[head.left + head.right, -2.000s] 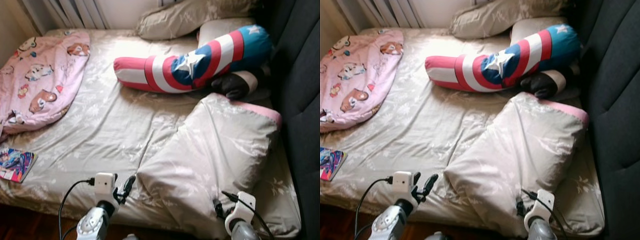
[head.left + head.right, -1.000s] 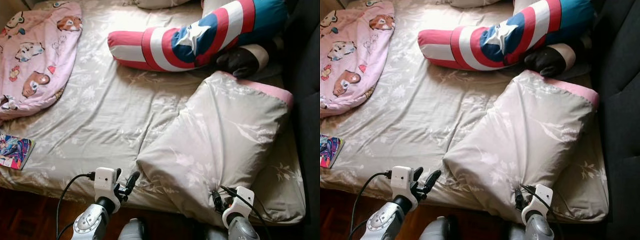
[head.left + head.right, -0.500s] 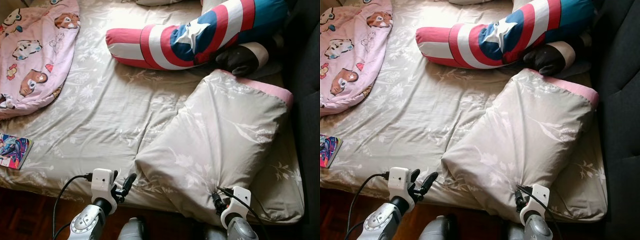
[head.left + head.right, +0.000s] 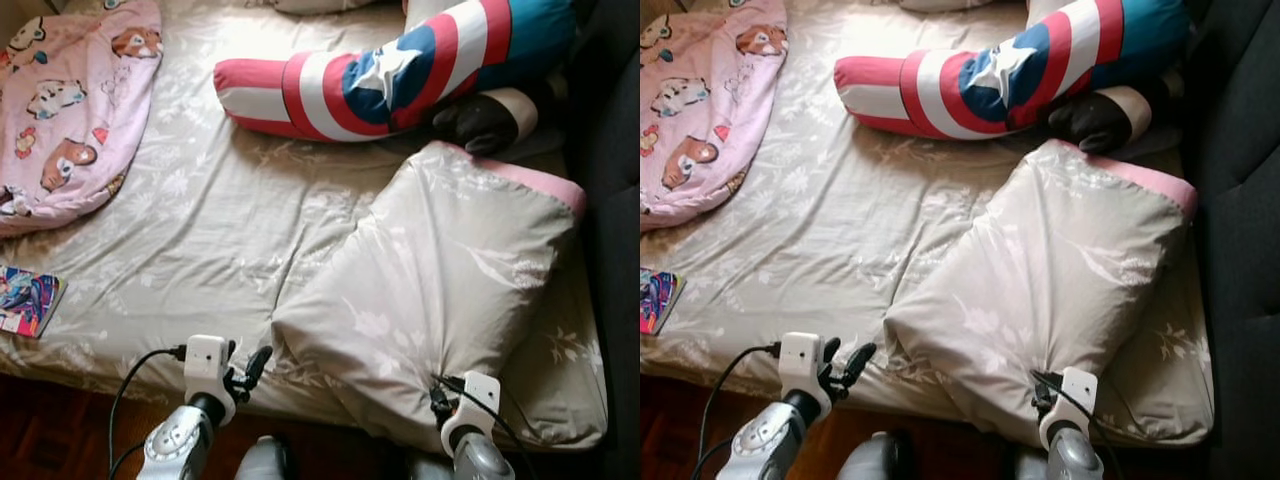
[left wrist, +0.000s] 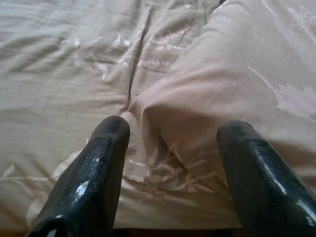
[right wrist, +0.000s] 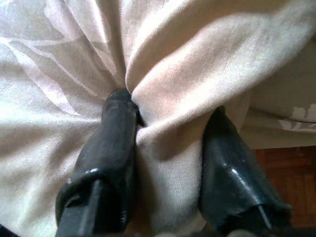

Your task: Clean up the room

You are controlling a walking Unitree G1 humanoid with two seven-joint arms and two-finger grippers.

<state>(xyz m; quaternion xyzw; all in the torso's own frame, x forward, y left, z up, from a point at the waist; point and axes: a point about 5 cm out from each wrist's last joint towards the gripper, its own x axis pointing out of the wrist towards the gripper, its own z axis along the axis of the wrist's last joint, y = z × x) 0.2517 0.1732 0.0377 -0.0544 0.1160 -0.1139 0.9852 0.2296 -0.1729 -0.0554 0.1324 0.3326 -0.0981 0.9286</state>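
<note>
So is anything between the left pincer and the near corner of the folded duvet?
Nothing visible. The left pincer is open, its fingers straddling the folded duvet corner with only bedsheet around. The right pincer has duvet fabric bunched between its fingers.

A: What has the right hand (image 6: 168,128) got between its black fingers (image 6: 111,148)?

B: A bunched fold of the beige pillow (image 6: 197,64) with a pale leaf print; the cloth puckers where the fingers pinch it.

A: And past the pillow's edge?

B: A strip of the bed sheet (image 6: 291,116), then dark red wooden floor (image 6: 291,173) below it.
</note>
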